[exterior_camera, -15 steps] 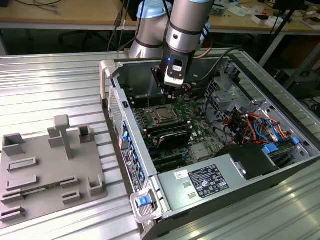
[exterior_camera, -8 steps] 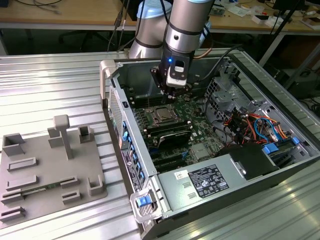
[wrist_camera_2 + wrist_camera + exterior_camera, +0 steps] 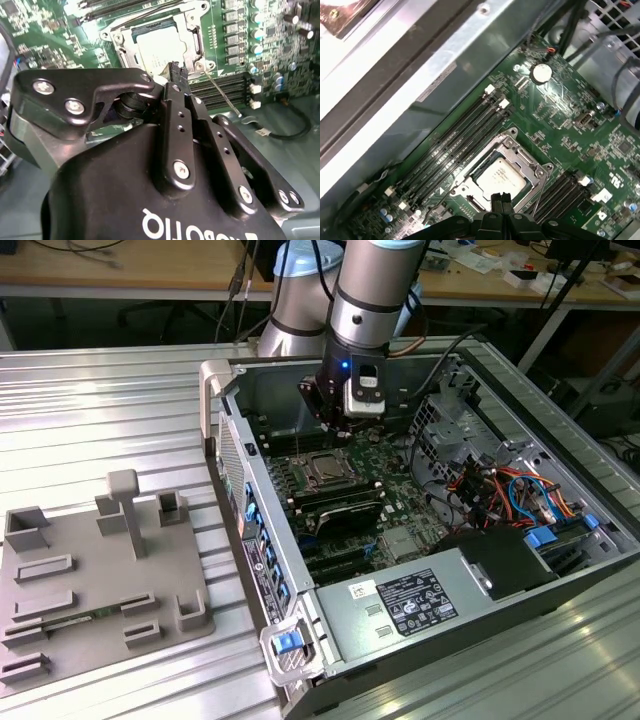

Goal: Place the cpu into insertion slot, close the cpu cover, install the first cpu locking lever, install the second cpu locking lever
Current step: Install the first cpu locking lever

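Observation:
The cpu (image 3: 159, 46) (image 3: 501, 176) lies flat in the insertion slot (image 3: 325, 469) on the green board, silver top up. The cpu cover (image 3: 193, 24) (image 3: 512, 145), a silver frame, lies down around it. A thin wire locking lever (image 3: 223, 95) (image 3: 540, 192) sticks out slanting from one corner of the socket. My gripper (image 3: 175, 69) (image 3: 501, 201) (image 3: 337, 428) hovers just above the socket's edge near that lever. Its black fingers are pressed together with nothing between them.
Long black memory slots (image 3: 455, 145) (image 3: 220, 87) run on both sides of the socket. The case walls (image 3: 232, 430), a drive cage with coloured cables (image 3: 520, 490) and the power supply (image 3: 410, 605) ring the board. A grey fixture plate (image 3: 95, 570) lies at the exterior view's left.

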You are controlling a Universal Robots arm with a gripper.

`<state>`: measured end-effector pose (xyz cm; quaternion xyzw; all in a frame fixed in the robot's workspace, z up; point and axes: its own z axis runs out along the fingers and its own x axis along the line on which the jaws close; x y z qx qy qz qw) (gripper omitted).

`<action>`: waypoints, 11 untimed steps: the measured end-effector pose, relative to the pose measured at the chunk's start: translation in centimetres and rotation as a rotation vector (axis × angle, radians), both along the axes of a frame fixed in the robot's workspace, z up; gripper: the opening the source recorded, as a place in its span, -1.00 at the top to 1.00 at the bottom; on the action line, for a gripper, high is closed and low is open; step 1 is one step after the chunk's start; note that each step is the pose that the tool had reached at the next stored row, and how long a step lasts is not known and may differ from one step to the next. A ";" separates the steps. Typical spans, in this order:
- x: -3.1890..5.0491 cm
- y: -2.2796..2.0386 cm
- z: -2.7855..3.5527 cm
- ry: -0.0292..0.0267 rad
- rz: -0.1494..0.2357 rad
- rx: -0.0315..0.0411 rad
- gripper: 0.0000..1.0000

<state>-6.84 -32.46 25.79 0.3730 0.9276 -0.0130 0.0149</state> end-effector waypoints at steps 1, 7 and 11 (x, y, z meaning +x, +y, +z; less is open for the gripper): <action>0.00 0.00 0.00 -0.0053 0.006 0.0002 0.79; 0.01 0.00 0.31 -0.0218 0.038 0.0195 0.79; 0.00 0.00 0.62 -0.0231 0.054 0.0376 0.79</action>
